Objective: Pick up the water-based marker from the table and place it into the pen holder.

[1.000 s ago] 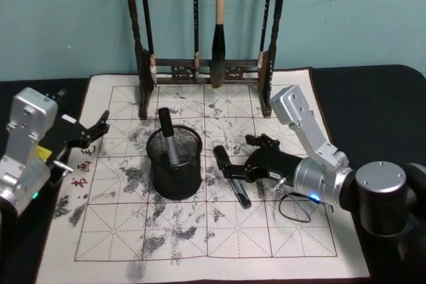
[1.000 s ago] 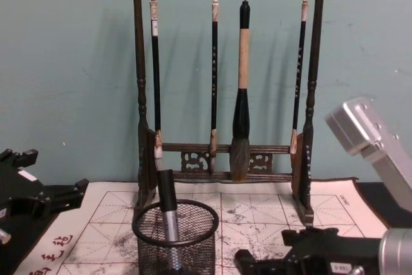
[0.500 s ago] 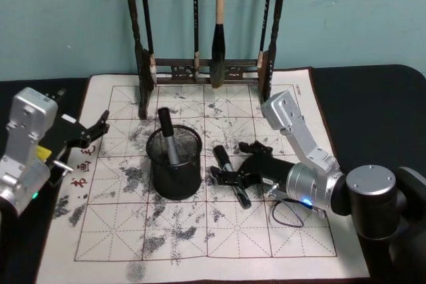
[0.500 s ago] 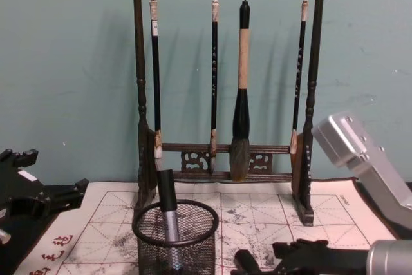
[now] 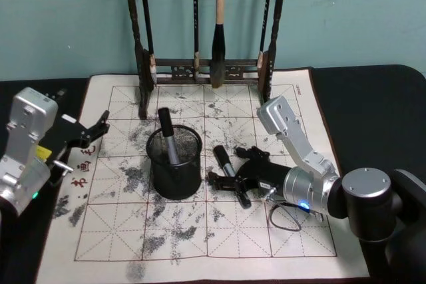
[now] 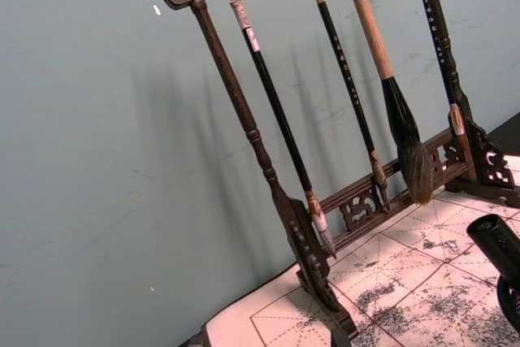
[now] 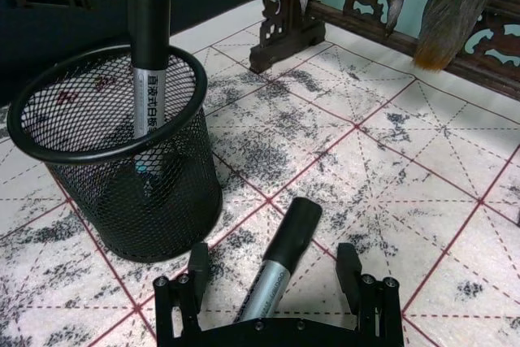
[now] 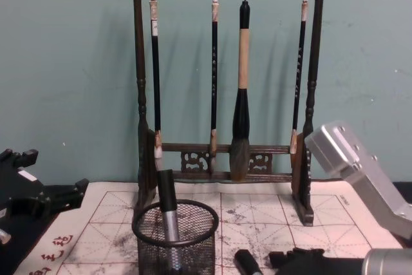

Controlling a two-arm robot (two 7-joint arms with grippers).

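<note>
Right gripper [image 7: 274, 272] sits low over the tabletop [image 5: 299, 237], jaws wide open straddling the water-based marker [image 5: 221, 159], nothing gripped, set to close on its barrel. Marker lies flat just right of the pen holder [image 5: 174, 179]. Left gripper [image 5: 100, 132] is parked at left, jaws open, empty.

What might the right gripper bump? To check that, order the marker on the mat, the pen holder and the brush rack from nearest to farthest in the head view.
1. Marker on the mat: between the right gripper's open fingers.
2. Pen holder: on the gripper's left, apart from it.
3. Brush rack: at the mat's far edge.
Left gripper parked at the mat's left edge.
</note>
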